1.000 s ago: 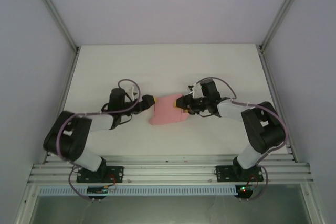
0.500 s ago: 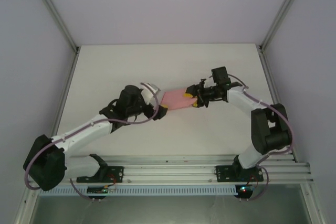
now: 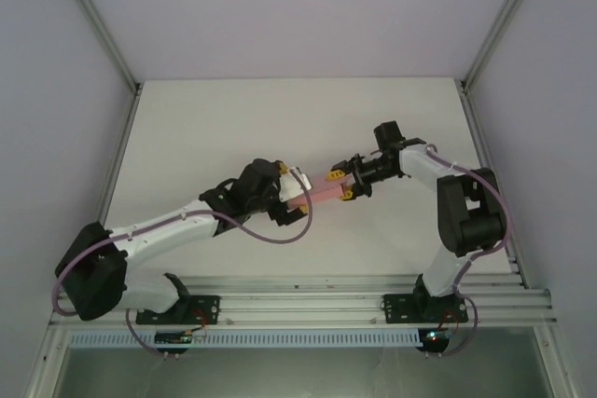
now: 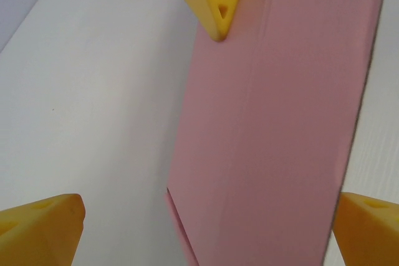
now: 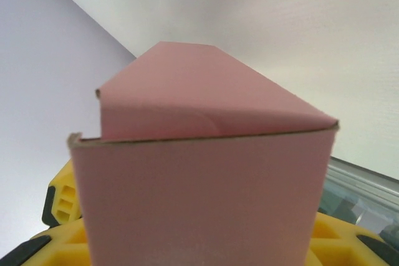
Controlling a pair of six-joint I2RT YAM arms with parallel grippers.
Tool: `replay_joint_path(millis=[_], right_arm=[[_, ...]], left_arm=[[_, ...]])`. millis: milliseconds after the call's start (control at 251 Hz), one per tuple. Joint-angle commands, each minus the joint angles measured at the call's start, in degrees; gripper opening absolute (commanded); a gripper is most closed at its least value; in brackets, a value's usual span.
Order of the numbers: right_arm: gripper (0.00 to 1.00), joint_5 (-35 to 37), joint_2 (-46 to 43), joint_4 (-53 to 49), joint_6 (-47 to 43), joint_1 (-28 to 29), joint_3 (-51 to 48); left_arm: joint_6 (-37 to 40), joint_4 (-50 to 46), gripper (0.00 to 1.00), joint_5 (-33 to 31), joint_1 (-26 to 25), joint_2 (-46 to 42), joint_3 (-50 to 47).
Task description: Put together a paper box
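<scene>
At the middle of the white table point(image 3: 233, 118), a small, flat pink paper box point(image 3: 319, 195) of folded card is held between two robot arms. The right gripper point(image 3: 342, 185) pinches one end between its yellow fingers. The left gripper point(image 3: 295, 200) stands spread around the other end, one yellow fingertip point(image 4: 43, 222) apart from the card. The squaring-up step appears to be in hand. Next, the left jaws would need to close squarely on the panel. No lettering or brand is readable.
</scene>
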Motion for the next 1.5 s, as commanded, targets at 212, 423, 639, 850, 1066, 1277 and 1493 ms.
replay_joint_path(millis=[212,423,639,850,1066,1277,1493], right_arm=[[0.40,-3.7,0.5,-2.5,1.6,-0.1,1.5],[0.39,-4.5,0.4,-2.7,1.2,-0.3,1.6],[0.40,-4.4,0.4,-3.0,1.1,-0.5,1.7],[0.48,-4.4,0.5,-2.8,1.1,-0.3,1.6],[0.77,-3.3,-1.0,-2.7,0.8,-0.3,1.6],[0.99,2.9,-6.5,0.1,-1.7,-3.2,-0.3],[0.99,5.1,-13.5,12.6,-1.0,-7.6,-6.2]], left_arm=[[6.4,-3.7,1.00,1.8,-0.4,5.7,6.3],[7.8,-3.6,0.90,1.3,-0.4,8.6,8.1],[8.7,-1.1,0.62,1.4,-0.3,8.4,8.2],[10.2,-0.6,0.44,0.1,-0.2,7.6,7.9],[10.8,-2.2,0.31,0.7,0.3,6.8,8.2],[10.0,-7.5,0.27,4.4,2.0,6.6,9.9],[9.7,-12.8,0.25,8.1,4.1,6.1,10.5]])
